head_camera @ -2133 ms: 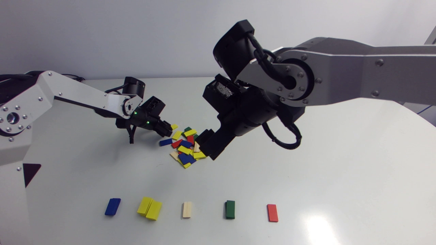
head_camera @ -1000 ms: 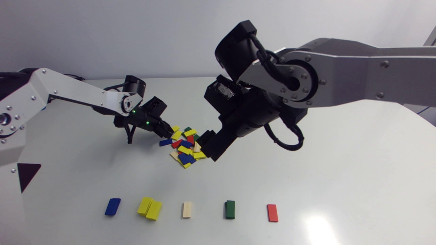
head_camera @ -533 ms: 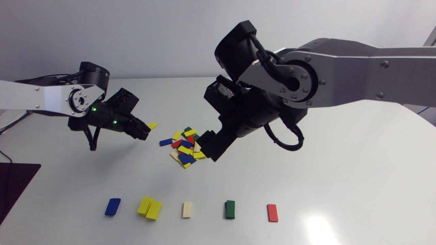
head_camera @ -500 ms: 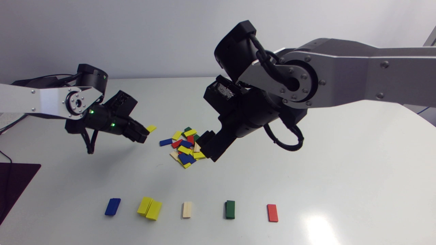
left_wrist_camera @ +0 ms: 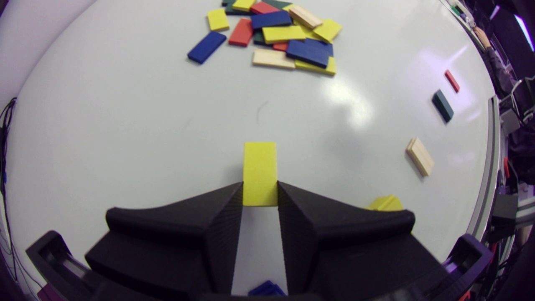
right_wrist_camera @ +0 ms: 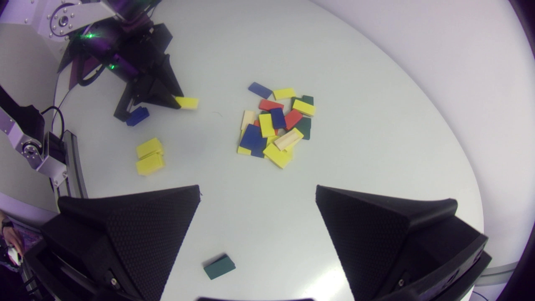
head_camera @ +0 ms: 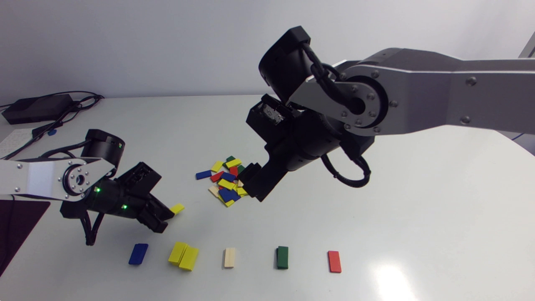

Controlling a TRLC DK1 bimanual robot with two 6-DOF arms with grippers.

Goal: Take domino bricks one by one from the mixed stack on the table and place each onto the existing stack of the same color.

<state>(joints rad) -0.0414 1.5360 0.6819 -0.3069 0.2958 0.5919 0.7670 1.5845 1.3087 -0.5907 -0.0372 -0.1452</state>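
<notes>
Brick, yellow: clamped in my left jaws, near yellow stack. Right jaws: spread wide, by mixed pile.

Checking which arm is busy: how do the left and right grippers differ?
The left gripper is shut on a yellow brick; the right gripper is open and empty. The left is low near the yellow stack; the right is by the mixed pile. Both are matte black.

Bright overhead light glares off the table; wrist views warp at edges.
</notes>
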